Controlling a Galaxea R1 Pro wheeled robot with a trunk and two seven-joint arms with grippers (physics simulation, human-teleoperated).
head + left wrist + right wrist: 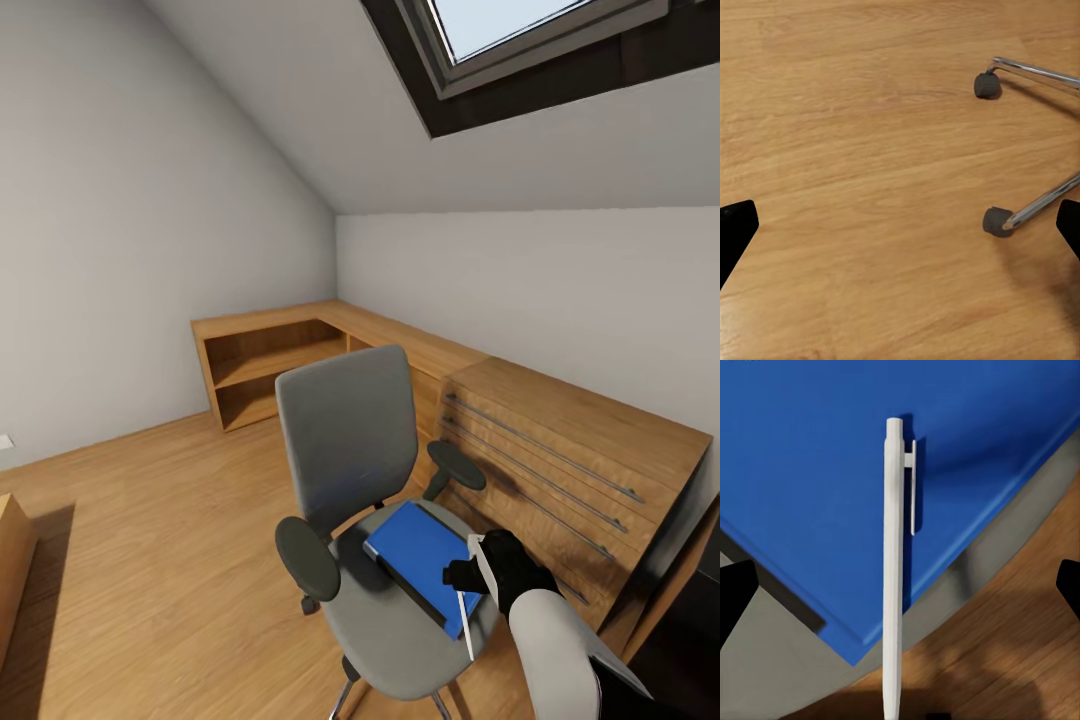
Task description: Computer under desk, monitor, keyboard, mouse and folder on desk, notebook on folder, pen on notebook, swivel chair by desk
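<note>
Folder (pixel 420 555) sits on swivel chair (pixel 350 440) seat, not yet on any desk. My right claw (pixel 480 578) hangs over its near-right corner, open above the pen (pixel 894 570); left claw (pixel 900 232) open, idle above wood floor (pixel 855 150) beside chair casters (pixel 996 221).

You see a matt grey cloth chair (pixel 350 440) with shiny chrome legs (pixel 1039 71), smooth matt blue folder (pixel 425 560), smooth white plastic-looking pen (pixel 893 570), grained wood floor (pixel 855 150), wood-grain chest (pixel 570 450) with metal rails.
</note>
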